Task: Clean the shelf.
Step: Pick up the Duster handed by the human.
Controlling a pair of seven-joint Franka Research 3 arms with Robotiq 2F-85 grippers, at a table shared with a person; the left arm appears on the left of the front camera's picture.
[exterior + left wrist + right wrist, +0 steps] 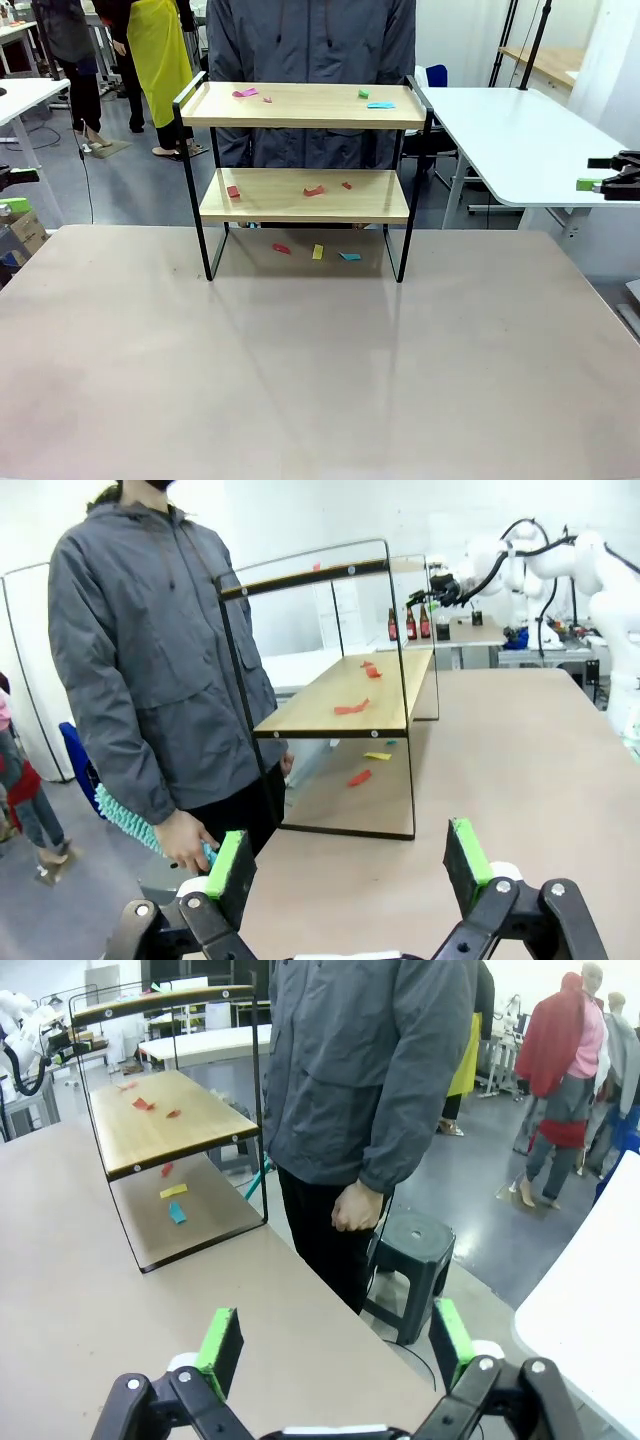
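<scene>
The shelf (305, 195) stands at the table's far middle, two light wooden boards in a black frame. Pink, green and blue scraps (245, 93) lie on its top board. Red scraps (314, 190) lie on the lower board, and red, yellow and blue ones (318, 252) on the table beneath it. My left gripper (15, 190) is at the left edge and my right gripper (600, 172) at the right edge, both far from the shelf. The left gripper (348, 865) is open and empty, facing the shelf (340, 690). So is the right gripper (335, 1345), with the shelf (170, 1125) ahead.
A person in a grey jacket (310, 40) stands behind the shelf, holding a teal fluffy duster (125, 818) in one hand. A dark stool (412, 1250) stands beside the person. A white table (510, 140) is at the right. The beige table (320, 370) stretches wide in front.
</scene>
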